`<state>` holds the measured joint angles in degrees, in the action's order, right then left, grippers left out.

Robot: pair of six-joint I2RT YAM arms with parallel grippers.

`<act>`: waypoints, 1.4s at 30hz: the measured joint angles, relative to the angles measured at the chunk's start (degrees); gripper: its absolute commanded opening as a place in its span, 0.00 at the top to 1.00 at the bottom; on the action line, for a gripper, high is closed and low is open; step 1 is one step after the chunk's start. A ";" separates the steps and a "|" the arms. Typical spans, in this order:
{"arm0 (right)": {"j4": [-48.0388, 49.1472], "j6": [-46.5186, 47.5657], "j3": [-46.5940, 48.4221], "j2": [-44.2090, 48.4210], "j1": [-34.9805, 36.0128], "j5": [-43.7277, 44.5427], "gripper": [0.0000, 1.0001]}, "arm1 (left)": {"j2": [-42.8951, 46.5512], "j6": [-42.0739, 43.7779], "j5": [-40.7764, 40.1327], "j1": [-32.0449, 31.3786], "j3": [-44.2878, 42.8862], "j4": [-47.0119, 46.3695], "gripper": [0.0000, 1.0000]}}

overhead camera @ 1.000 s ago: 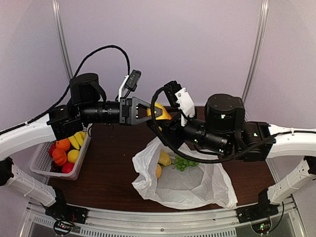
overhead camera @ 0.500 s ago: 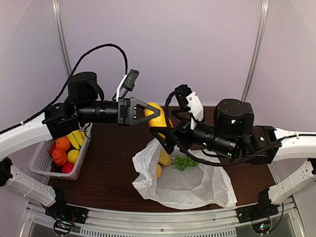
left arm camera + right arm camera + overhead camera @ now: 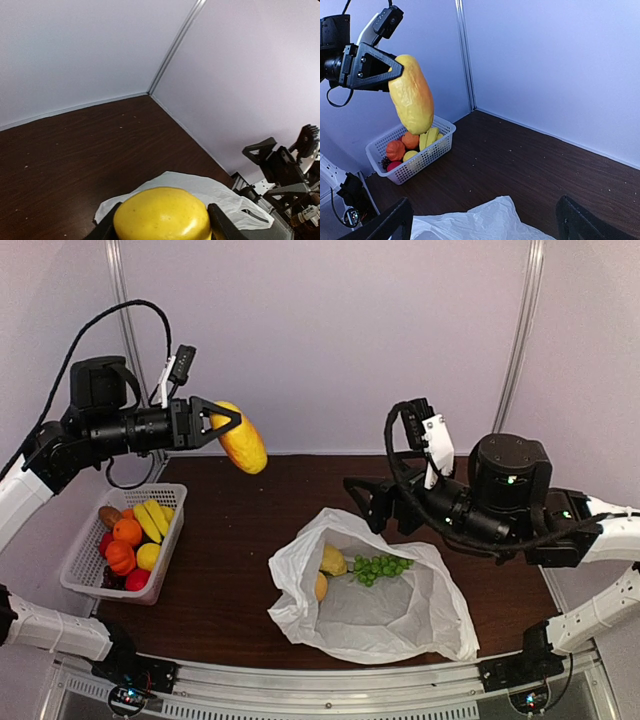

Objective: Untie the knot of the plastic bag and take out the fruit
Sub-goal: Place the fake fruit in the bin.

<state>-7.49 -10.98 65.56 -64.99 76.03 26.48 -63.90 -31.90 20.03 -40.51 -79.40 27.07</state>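
My left gripper (image 3: 222, 422) is shut on a long yellow mango (image 3: 243, 439) and holds it high in the air, to the right of the basket; the mango also shows in the left wrist view (image 3: 162, 214) and the right wrist view (image 3: 412, 100). The white plastic bag (image 3: 385, 612) lies open on the table with a green grape bunch (image 3: 380, 567), a lemon (image 3: 333, 561) and an orange-yellow fruit (image 3: 320, 586) inside. No knot shows. My right gripper (image 3: 362, 502) is open and empty above the bag's far edge (image 3: 485, 220).
A white slatted basket (image 3: 82, 559) at the left holds bananas (image 3: 153, 519), orange fruits, a kiwi, a yellow fruit, a red apple and dark grapes. It also shows in the right wrist view (image 3: 426, 152). Pale walls close the back.
My left gripper has carried the mango up and left, away from the right gripper. My right gripper has let go of it, opened and drawn back to the right.
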 measured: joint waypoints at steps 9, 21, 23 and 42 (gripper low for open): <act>-3.23 -1.27 -0.46 0.76 0.00 2.25 0.01 | -0.37 6.45 -5.18 17.86 3.43 13.44 0.67; -4.92 -3.89 -4.48 4.87 0.00 3.65 0.01 | -2.45 9.94 -16.41 36.81 12.74 17.09 0.69; -5.01 -4.26 -4.76 5.09 0.00 3.67 0.01 | -3.37 9.90 -16.79 38.18 14.19 15.08 0.70; -6.51 -6.82 -5.18 5.20 0.02 2.27 0.01 | -18.78 8.15 -21.79 41.46 18.29 -6.69 0.67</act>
<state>-14.00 -17.80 60.38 -59.79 76.05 28.75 -82.67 -23.75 -1.76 0.95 -61.10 20.38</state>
